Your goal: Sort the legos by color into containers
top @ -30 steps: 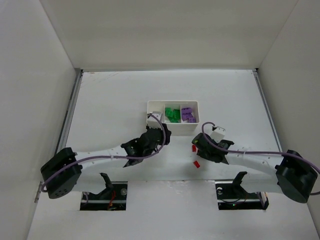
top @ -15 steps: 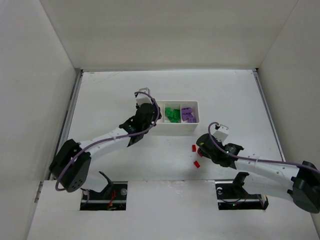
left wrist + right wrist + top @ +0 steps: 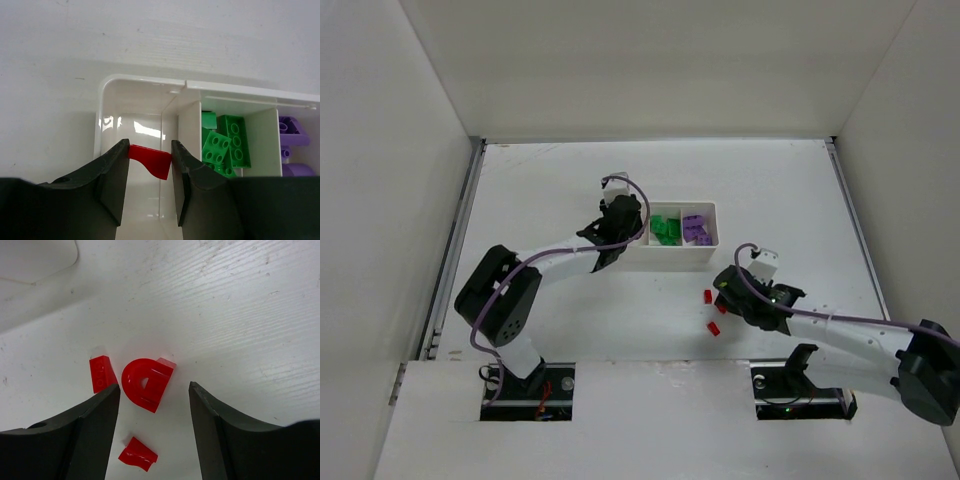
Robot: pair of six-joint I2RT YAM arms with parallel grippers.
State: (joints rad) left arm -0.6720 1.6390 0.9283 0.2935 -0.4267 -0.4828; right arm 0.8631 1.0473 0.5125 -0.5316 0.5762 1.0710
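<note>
The white table (image 3: 540, 190) carries everything. The left arm (image 3: 555, 262) stretches out to mid-table, and the right arm (image 3: 840, 325) lies low toward the near middle. The tray (image 3: 140, 79) sits mid-table with its three compartments side by side. The left gripper (image 3: 149, 167) hangs over the left compartment, jaws clenched on a red brick (image 3: 152, 161) pinched between the pads above that compartment's floor. The right gripper (image 3: 154, 392) is spread wide and grasps nothing; its fingers straddle a red arch (image 3: 146, 382) lying on the table. Green bricks (image 3: 227, 142) sit piled in the middle compartment, and purple bricks (image 3: 291, 134) lie in the right one. A small red block (image 3: 101, 373) rests just beside the arch, beyond the tip of one finger. A red scrap (image 3: 138, 454) lies between the fingers, nearer the wrist.
</note>
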